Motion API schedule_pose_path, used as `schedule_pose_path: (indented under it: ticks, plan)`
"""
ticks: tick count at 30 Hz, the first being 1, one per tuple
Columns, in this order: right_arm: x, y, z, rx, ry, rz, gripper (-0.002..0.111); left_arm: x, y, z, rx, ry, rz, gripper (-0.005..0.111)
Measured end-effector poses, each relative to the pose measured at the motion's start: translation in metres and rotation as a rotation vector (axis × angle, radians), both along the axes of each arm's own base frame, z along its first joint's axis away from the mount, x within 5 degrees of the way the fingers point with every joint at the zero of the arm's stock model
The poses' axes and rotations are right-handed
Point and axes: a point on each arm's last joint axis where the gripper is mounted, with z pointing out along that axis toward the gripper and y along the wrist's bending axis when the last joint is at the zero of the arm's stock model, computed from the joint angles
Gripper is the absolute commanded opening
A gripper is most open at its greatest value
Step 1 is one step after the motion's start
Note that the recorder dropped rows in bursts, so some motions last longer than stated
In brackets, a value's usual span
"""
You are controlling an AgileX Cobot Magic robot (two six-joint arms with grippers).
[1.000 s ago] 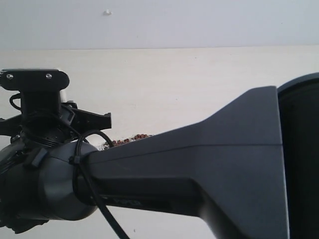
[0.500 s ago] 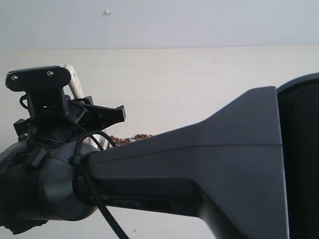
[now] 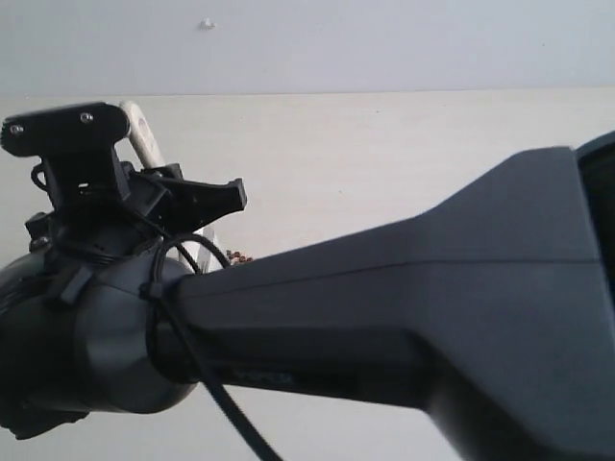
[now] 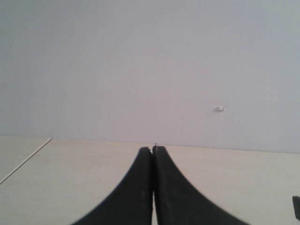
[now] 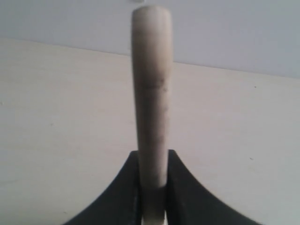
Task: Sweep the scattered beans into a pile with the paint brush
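Observation:
My right gripper [image 5: 152, 155] is shut on the pale wooden handle of the paint brush [image 5: 151, 84]. In the exterior view this gripper [image 3: 161, 190] has reached across to the left, and the rounded handle end [image 3: 135, 127] sticks up above it. A strip of the whitish brush [image 3: 200, 246] shows below the fingers; the bristles are hidden. Only a few dark reddish-brown beans [image 3: 238, 257] peek out over the arm's edge, and the pile is hidden behind the arm. My left gripper [image 4: 153, 150] is shut on nothing, above bare table.
The dark right arm [image 3: 404, 317] fills the lower half of the exterior view and hides most of the pale table [image 3: 384, 163]. A grey wall [image 3: 336, 43] stands behind the table's far edge.
The right gripper has lifted and shifted right with the brush, bringing the handle end into view. The arm rose too, and it now covers most of the beans seen before.

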Motion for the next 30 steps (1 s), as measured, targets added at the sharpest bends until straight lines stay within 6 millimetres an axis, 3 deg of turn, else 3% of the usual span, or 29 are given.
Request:
schedule_pose_path:
  ticks: [3, 7, 12, 16, 26, 30]
  plan:
    - [-0.001, 0.001, 0.017, 0.054, -0.01, 0.031, 0.0, 0.0, 0.0, 0.0, 0.0, 0.0, 0.0, 0.0]
    - [-0.001, 0.01, 0.022, 0.158, -0.012, 0.114, 0.0, 0.0, 0.0, 0.0, 0.0, 0.0, 0.0, 0.0]
    - [0.009, 0.02, 0.004, 0.262, 0.007, 0.179, 0.0, 0.0, 0.0, 0.0, 0.0, 0.0, 0.0, 0.0]
    - [0.026, 0.015, -0.02, 0.248, 0.038, 0.137, 0.0, 0.0, 0.0, 0.0, 0.0, 0.0, 0.0, 0.0]
    - [0.038, -0.011, -0.022, 0.085, 0.025, -0.056, 0.0, 0.0, 0.0, 0.0, 0.0, 0.0, 0.0, 0.0]
    - [0.038, -0.011, -0.017, 0.085, 0.024, -0.046, 0.0, 0.0, 0.0, 0.0, 0.002, 0.0, 0.0, 0.0]
